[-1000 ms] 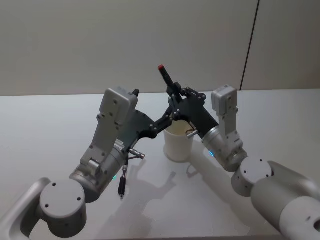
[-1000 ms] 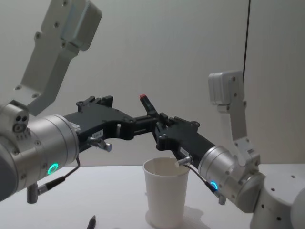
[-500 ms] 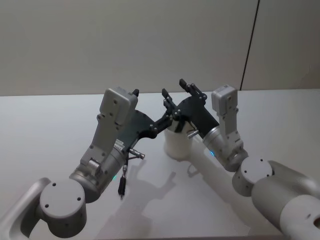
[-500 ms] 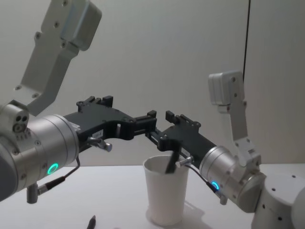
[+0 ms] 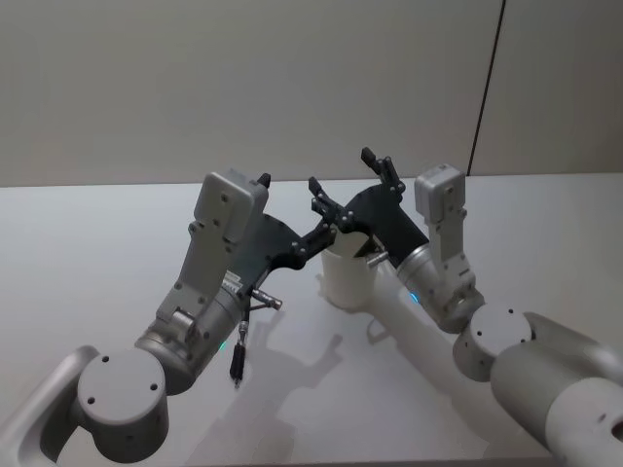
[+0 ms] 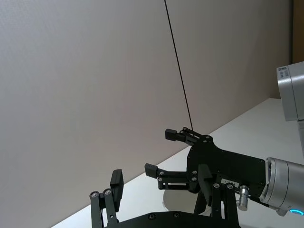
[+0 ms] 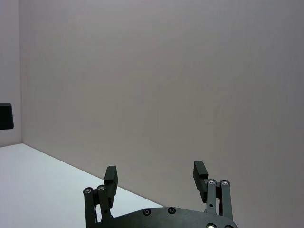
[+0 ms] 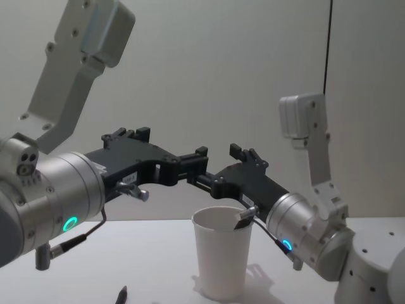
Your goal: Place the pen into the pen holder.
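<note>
While the right gripper [image 5: 348, 185] hangs with jaws spread wide and empty in the head view, the plain white tapered paper cup [image 5: 343, 282] stands just below them, with the left gripper [image 5: 321, 233] close beside. In the left wrist view the left jaws are parted too, gripping nothing. The right wrist view has bare wall [image 7: 156, 71] between the right jaws. In the chest view what looks like a slim dark pen [image 8: 243, 222] leans inside the cup, its end at the rim. It is likely light, stiff and smooth. Any regrasp suits that upper end, gently, since the cup would tip.

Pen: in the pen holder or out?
In: the pen pokes up at the rim of the pen holder; the right gripper is open, empty.
</note>
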Controlling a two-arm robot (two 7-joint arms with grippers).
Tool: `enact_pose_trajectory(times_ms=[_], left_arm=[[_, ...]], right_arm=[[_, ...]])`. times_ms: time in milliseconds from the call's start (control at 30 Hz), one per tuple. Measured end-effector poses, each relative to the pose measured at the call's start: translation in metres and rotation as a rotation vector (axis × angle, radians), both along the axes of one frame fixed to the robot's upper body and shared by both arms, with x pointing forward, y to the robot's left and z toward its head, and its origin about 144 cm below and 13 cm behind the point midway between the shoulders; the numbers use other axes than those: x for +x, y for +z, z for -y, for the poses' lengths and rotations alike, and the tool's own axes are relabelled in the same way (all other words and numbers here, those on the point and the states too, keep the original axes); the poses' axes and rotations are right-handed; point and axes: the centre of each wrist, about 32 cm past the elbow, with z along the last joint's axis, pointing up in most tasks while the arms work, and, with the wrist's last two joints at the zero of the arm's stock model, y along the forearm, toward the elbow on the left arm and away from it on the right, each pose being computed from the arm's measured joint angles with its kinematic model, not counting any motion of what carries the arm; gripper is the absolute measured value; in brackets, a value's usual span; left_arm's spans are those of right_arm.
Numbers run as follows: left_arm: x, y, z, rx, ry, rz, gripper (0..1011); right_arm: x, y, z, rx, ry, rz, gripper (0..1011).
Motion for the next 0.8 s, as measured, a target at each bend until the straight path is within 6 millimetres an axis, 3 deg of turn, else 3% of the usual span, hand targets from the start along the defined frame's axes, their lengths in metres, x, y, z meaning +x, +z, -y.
enact_pose_trajectory(times_ms=[367,800], left_arm=[[0.0,0.0,0.0,0.0,0.0,0.0,1000],[0.0,0.0,0.0,0.0,0.0,0.0,1000]], right_arm=[[0.004,0.005,0.001,0.027,-0.031,-0.005,1001],[0.006,0.025,0.006,0.068,-0.097,-0.057,1001]])
